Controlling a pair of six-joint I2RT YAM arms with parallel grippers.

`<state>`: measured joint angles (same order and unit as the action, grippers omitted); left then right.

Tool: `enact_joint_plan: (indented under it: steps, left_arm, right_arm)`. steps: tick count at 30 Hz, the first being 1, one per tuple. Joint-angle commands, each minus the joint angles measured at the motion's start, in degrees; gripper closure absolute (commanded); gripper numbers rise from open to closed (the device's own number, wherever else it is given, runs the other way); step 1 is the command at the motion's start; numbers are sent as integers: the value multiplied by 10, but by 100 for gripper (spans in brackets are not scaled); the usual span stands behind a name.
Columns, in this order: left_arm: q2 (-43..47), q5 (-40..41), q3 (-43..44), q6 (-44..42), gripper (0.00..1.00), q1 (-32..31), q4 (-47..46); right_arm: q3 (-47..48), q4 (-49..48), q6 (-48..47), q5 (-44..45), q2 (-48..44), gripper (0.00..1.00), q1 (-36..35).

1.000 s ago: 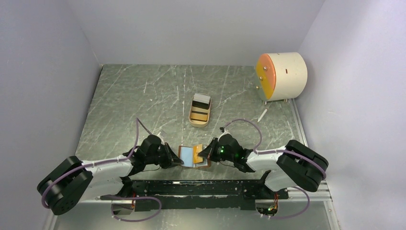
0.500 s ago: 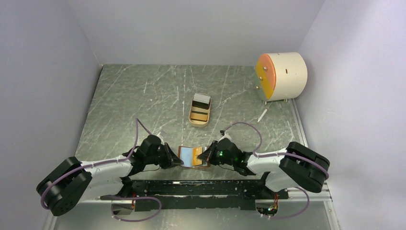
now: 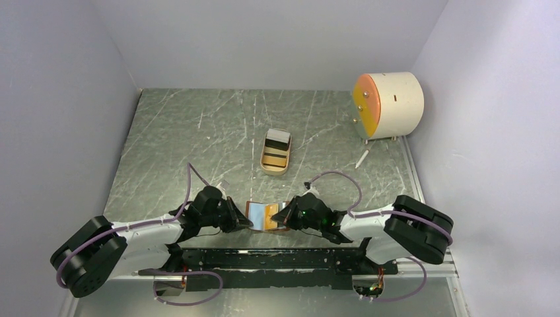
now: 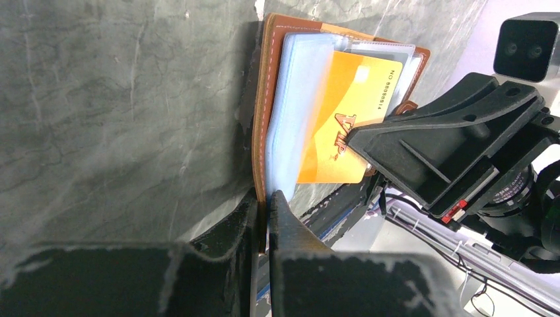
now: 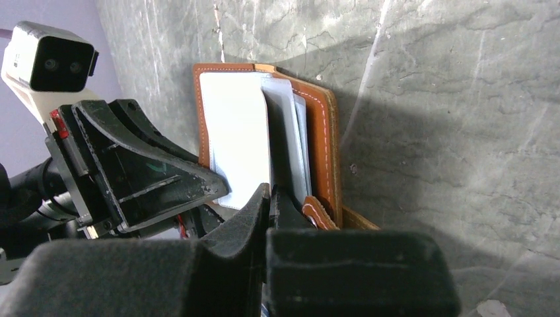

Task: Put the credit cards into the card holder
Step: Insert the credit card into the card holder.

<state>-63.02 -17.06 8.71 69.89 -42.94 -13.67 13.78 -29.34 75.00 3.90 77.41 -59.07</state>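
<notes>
The reddish-brown card holder (image 3: 257, 215) stands open near the table's front edge, between my two grippers. My left gripper (image 4: 266, 198) is shut on the edge of the holder's left cover (image 4: 263, 99), next to a pale blue sleeve. An orange credit card (image 4: 337, 125) stands among the clear sleeves, and it shows as orange from above (image 3: 273, 212). My right gripper (image 5: 272, 191) is shut on that card's edge, with the holder's right cover (image 5: 323, 145) and snap tab just beside it. Farther back, a dark card and a whitish card (image 3: 278, 137) lie in a tray.
A tan oval tray (image 3: 265, 165) sits mid-table behind the holder. A cream cylinder with an orange face (image 3: 389, 104) stands at the back right, with a small white stick (image 3: 362, 158) in front of it. Grey walls close in on the left, back and right.
My right gripper has eased slightly toward the near left with the orange card. The left gripper keeps its grip and place.
</notes>
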Motion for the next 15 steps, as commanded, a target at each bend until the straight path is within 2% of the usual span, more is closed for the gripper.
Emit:
enact_joint_plan:
  steps: [1,5,10,13,15]
  left_arm:
    - [-3,-4,10,-7,91,2,6]
    - [-2,-2,13,-10,91,2,14]
    - [1,-1,15,-11,91,2,18]
    - [-9,-1,17,-12,91,2,12]
    - [-17,-4,15,-10,91,2,2]
  right_arm:
    - [-12,-9,19,15,18,100,-6]
    - [-23,-58,22,9,25,100,-6]
    - [-22,-60,16,10,28,90,-6]
    - [-33,-87,17,10,32,91,-3]
    - [-40,-117,15,-4,40,96,3]
